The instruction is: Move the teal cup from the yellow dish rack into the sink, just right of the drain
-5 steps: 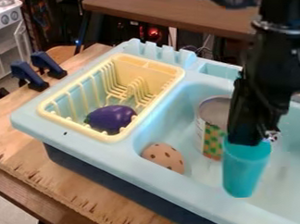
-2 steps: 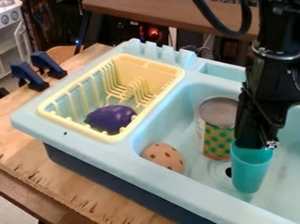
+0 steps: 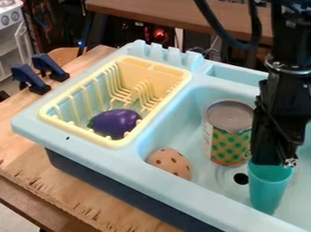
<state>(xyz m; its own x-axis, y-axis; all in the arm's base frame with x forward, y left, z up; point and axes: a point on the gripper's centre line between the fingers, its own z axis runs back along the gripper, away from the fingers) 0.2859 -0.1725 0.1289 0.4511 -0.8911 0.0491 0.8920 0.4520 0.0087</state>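
The black gripper (image 3: 274, 162) is at the right of the camera view, over the sink basin, at the rim of a teal cup (image 3: 270, 187). The cup stands nearly upright, its rim partly hidden by the gripper. Just behind and left of the cup, a metal can (image 3: 229, 134) with a green and orange pattern stands in the basin. A brown spotted egg-shaped object (image 3: 170, 163) lies near the basin's left wall. The purple eggplant (image 3: 115, 123) rests inside the yellow dish rack (image 3: 93, 138).
The light blue sink (image 3: 186, 191) sits on a wooden table (image 3: 58, 191). Its dark drain hole (image 3: 241, 178) is left of the cup. Two dark blue clamps (image 3: 30, 77) hold at the table's back left. A brown table (image 3: 174, 11) stands behind.
The gripper and cup have moved right. The cup was first further left, in front of the can, and more of the can and the drain hole is now visible.
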